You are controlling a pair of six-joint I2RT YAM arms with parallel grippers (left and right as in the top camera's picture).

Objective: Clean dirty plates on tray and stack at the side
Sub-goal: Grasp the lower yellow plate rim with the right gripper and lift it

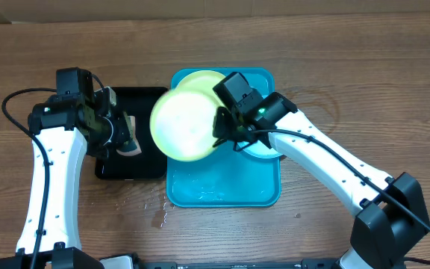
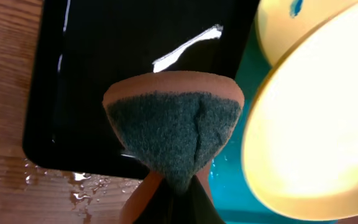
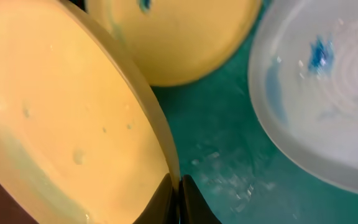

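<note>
**Q:** What are the two pincers doing?

**A:** Your right pincer (image 3: pixel 179 186) is clamped on the rim of a round pale yellow-green plastic plate (image 1: pixel 185 125). You hold that plate lifted and tilted over the left edge of the large turquoise-blue rectangular plastic tray (image 1: pixel 222 190) and partly over the black rectangular tray (image 1: pixel 129 168) beside it. Your left pincer (image 2: pixel 169 196) is closed on a folded orange-brown sponge with a dark green scouring face (image 2: pixel 173 130). It is above the black tray, just beside the held plate. Whether sponge and plate touch cannot be told.

**Q:** Where are the other plates?

**A:** A second pale yellow-green plate (image 3: pixel 185 37) lies at the far end of the turquoise tray, with a small blue smudge near its rim. A light blue round plate (image 3: pixel 328 93) lies on the tray's right side under your right arm, with blue smudges on it. Water drops (image 1: pixel 159 213) sit on the wooden table (image 1: pixel 349 75) by the trays' front edges.
</note>
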